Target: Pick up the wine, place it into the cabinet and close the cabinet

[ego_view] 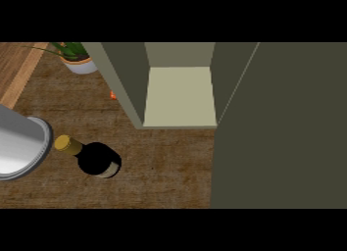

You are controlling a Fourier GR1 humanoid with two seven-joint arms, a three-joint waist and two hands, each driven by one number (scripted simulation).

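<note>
The wine bottle [93,157] stands upright on the brown counter [162,171], gold cap toward the left, just beside a grey cylinder [13,147] that is cut off by the left edge; neither hand shows, so their state cannot be told. Bare counter separates it from the cabinet [180,98], whose open door [285,127] fills the right side. A potted plant [76,58] sits farthest back, and something orange beside the cabinet wall is mostly hidden.

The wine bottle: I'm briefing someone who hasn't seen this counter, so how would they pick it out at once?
Start at the open cabinet, whose pale shelf faces the brown counter. Look down and left of it, beside the large grey cylinder at the left edge. The wine bottle stands there, seen from above: a black body with a gold-capped neck, the only dark thing on the counter.
</note>
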